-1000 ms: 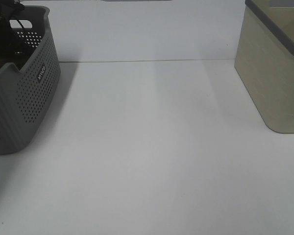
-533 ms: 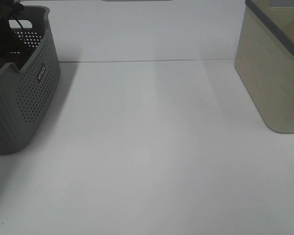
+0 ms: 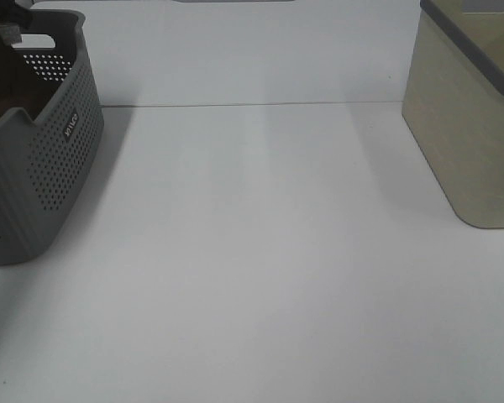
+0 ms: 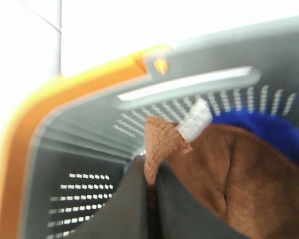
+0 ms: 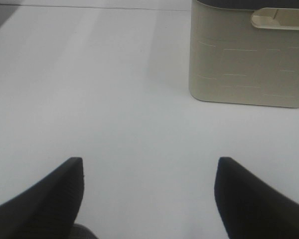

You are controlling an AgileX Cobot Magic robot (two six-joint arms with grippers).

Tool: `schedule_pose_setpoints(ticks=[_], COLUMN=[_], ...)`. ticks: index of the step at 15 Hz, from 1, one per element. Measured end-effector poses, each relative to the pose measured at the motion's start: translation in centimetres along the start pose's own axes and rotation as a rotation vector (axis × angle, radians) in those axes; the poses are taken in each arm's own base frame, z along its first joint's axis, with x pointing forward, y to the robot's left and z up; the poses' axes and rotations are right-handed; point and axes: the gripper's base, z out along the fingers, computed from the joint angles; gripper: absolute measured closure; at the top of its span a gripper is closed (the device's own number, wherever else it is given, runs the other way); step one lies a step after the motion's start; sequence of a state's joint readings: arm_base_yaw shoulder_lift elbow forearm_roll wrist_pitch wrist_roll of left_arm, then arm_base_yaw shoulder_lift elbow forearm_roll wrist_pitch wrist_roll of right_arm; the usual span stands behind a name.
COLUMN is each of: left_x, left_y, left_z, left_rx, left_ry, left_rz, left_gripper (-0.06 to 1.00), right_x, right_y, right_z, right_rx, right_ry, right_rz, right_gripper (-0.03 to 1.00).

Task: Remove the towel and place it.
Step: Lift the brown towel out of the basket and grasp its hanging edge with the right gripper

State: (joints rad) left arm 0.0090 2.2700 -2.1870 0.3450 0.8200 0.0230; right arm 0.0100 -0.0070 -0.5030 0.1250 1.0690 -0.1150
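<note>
While the left end effector (image 4: 150, 204) pinches a corner of the brown towel (image 4: 229, 179) inside the grey basket (image 4: 79, 149), the cloth's white tag (image 4: 195, 121) sticks up just beside a blue fabric (image 4: 269, 127). Over the white counter (image 3: 260, 252), the right end effector (image 5: 149, 167) hangs with fingers spread wide, a beige bin (image 5: 244, 64) ahead of it.

Right claw (image 5: 149, 167) with matte black, finely ribbed fingers (image 5: 55, 196); left claw (image 4: 150, 191) with smooth dark grey ones
</note>
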Motion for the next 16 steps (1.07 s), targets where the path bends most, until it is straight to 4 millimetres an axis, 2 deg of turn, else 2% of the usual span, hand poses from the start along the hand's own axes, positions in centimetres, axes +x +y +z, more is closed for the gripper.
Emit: schedule_pose_setpoints(ticks=[2, 4, 6, 7, 9, 10, 12, 16], left_x=[-2.0, -3.9, -5.3, -5.5, -6.2, -6.3, -6.1, -4.5], left_y=[0.9, 1.4, 1.0, 0.8, -1.0, -3.7, -6.0, -12.9], left_z=[-4.6, -10.1, -15.9, -17.0, -22.1, -25.7, -27.9, -32.0], left_rx=[0.013, 0.038, 0.091, 0.106, 0.2, 0.313, 0.403, 0.632], left_ry=[-0.088, -0.19, -0.295, -0.315, -0.396, -0.444, -0.461, -0.425], left_rz=[-0.039, -0.074, -0.084, -0.074, -0.022, 0.051, 0.121, 0.355], left_gripper=[0.94, 0.94, 0.94, 0.94, 0.94, 0.94, 0.94, 0.94], right_x=[0.0, 0.0, 0.0, 0.0, 0.0, 0.0, 0.0, -0.6], right_y=[0.0, 0.0, 0.0, 0.0, 0.0, 0.0, 0.1, 0.8], right_z=[0.0, 0.0, 0.0, 0.0, 0.0, 0.0, 0.0, 0.4], right_rx=[0.0, 0.0, 0.0, 0.0, 0.0, -0.001, -0.011, -0.094], right_ry=[0.0, 0.0, 0.0, 0.0, 0.0, 0.0, -0.001, -0.005], right_rz=[0.0, 0.0, 0.0, 0.0, 0.0, 0.0, 0.006, 0.066], right_gripper=[0.27, 0.27, 0.27, 0.27, 0.27, 0.27, 0.27, 0.27])
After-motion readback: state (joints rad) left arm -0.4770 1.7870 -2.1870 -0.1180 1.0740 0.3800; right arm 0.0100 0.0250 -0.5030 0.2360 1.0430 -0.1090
